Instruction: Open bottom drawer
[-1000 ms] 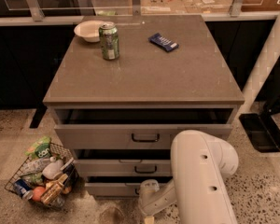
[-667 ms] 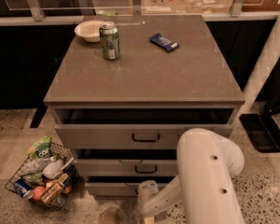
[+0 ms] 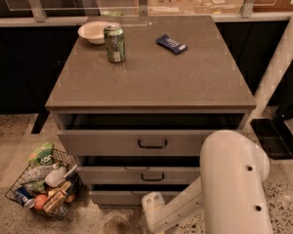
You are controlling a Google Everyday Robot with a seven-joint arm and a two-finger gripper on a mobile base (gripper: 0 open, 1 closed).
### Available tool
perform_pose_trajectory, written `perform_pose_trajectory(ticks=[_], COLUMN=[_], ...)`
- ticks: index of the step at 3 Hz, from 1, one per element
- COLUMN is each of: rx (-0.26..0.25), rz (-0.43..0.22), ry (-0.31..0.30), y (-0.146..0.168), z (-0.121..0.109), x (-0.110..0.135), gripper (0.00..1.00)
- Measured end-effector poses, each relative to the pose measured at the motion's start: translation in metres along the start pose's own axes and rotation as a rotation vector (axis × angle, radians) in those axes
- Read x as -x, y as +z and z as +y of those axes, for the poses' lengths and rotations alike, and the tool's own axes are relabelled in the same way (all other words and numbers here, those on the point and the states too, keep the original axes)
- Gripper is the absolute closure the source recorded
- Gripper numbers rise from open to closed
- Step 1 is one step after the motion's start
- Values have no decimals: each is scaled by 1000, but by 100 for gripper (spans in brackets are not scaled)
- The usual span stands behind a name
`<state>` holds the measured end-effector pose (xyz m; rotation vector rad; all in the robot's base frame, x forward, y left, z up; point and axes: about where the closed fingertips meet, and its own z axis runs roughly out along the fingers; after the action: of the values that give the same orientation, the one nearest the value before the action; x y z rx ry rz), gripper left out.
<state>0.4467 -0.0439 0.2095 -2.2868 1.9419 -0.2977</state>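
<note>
The bottom drawer [image 3: 115, 197] is the lowest of three grey-beige drawer fronts on the cabinet [image 3: 151, 77]. It stands out a little, with a dark gap above its front. My gripper [image 3: 150, 204] is at the end of the white arm [image 3: 234, 184], low down and right in front of the middle of the bottom drawer. The arm's end covers the drawer's handle. The middle drawer [image 3: 136, 175] and the top drawer [image 3: 132, 143] also stand slightly out, and their black bar handles show.
On the cabinet top are a green can [image 3: 115, 43], a white bowl [image 3: 94, 31] and a blue packet [image 3: 171, 43]. A wire basket [image 3: 44, 184] of groceries stands on the floor at the left. A black stand [image 3: 273, 135] is at the right.
The white arm has shifted a little to the right. The wrist stays low in front of the bottom drawer. The drawers look unchanged.
</note>
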Motion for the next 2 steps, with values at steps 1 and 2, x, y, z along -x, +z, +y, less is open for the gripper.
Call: perform_pose_trajectory(ticks=[1,2], rx=[0,27], rz=[-2,-15], ry=[0,11], y=[1,5], z=[-1,-1], x=[0,1], gripper=[0,0])
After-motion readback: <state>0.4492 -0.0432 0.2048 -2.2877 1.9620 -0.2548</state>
